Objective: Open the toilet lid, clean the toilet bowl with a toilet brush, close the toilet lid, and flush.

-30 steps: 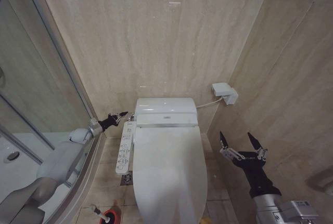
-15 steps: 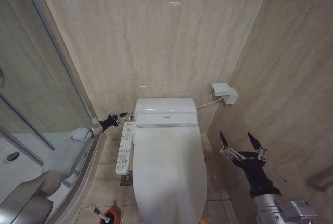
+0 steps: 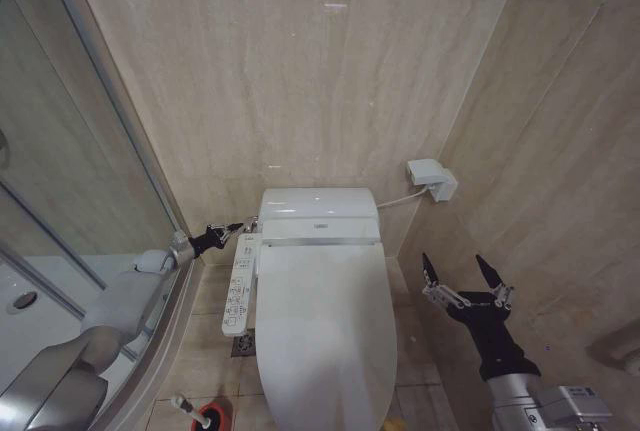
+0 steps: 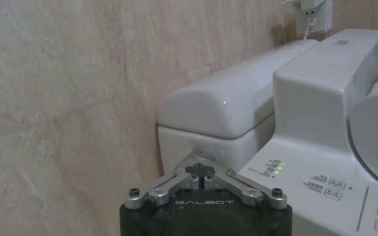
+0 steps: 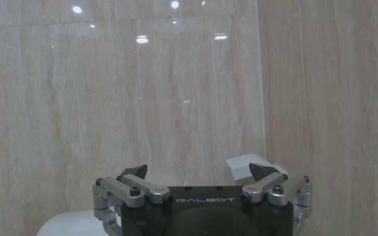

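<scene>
My left gripper (image 3: 234,228), pinched shut, sits by the button panel (image 3: 240,286), nearest the flush. The closed toilet lid (image 3: 325,336) stretches toward 6 o'clock. My right gripper (image 3: 463,269) waits open.

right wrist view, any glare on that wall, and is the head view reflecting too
Right wrist view: bright lamp spots glare on the glossy wall tile above the open right pincer. Head view: a soft sheen lies on the closed toilet lid.

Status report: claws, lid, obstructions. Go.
Left claw shut, at the white button panel beside the tank. Right claw open, idle by the right wall. Large glossy white oval lid down. Nothing in the way.
</scene>
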